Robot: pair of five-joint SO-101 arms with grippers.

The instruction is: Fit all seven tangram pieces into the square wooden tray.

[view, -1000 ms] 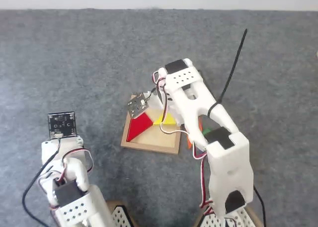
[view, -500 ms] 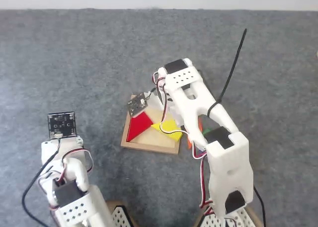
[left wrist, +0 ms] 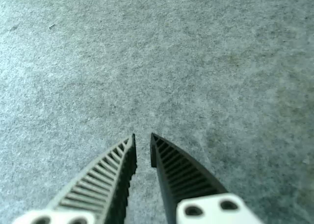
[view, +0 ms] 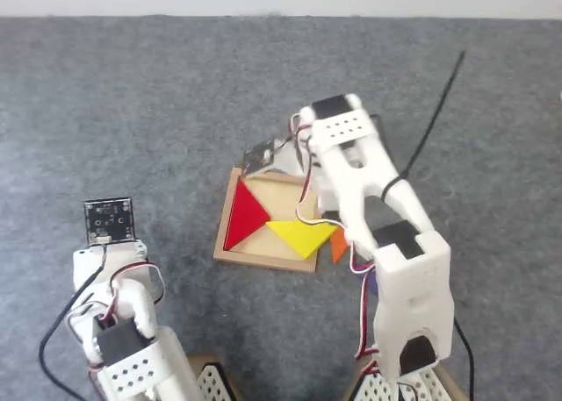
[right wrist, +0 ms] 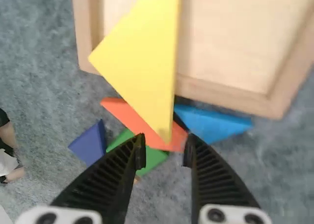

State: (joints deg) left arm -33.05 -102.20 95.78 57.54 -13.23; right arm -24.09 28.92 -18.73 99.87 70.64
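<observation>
The square wooden tray lies at mid-table with a red triangle flat inside it. A yellow triangle rests across the tray's near-right rim, one corner sticking out over the orange piece. My right gripper is open, and the yellow triangle's outer corner sits between its fingertips without touching them. The right arm stretches along the tray's right side. My left gripper is slightly open over bare carpet, on the left arm near the front left.
Outside the tray's near-right rim lie a blue triangle, a green piece and a dark blue piece, partly under the orange one. Grey carpet covers the table all around.
The right arm has moved a little to the right. The yellow triangle slid toward the near-right rim, turned and now lies there, free of the gripper. The left arm kept still.
</observation>
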